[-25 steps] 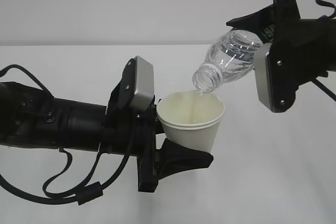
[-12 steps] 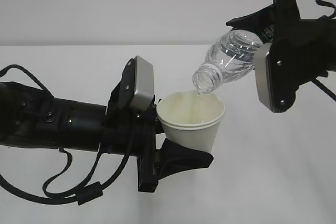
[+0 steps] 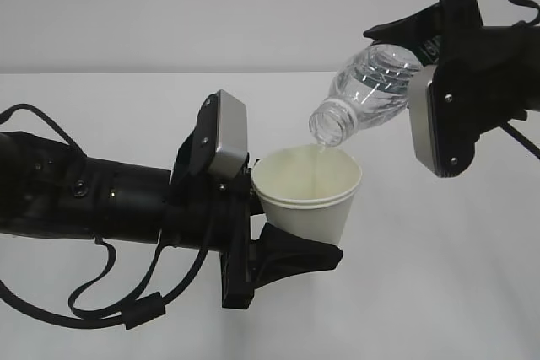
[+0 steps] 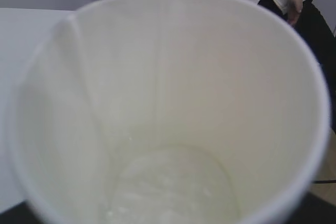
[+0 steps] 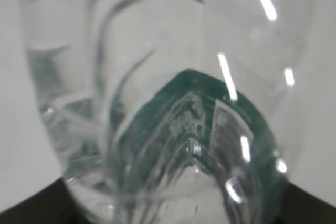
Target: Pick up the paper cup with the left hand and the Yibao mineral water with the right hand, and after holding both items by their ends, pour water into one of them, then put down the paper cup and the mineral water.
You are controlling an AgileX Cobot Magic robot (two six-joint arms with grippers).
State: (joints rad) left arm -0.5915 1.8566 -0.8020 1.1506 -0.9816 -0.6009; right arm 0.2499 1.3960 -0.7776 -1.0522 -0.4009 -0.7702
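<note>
Change: the bottle (image 3: 371, 90) is at the same tilt as a second ago; the cup (image 3: 308, 196) has stayed put.
Left tool (image 3: 270, 233): clamped on the cup's base, centre of frame.
Right tool (image 3: 443, 65): closed around the bottle's rear end, upper right.
Water: a thin stream is seen falling from the bottle mouth into the cup.
Table (image 3: 439, 292): white, below both.

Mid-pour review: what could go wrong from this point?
1. The Yibao mineral water mouth hangs above the far rim of the paper cup, not its centre; a slight drift may send the thin stream outside.
2. The left hand holds the cup low down in mid-air; added water weight might tip it.
3. The right hand grips the bottle's end, so it could slip.
</note>
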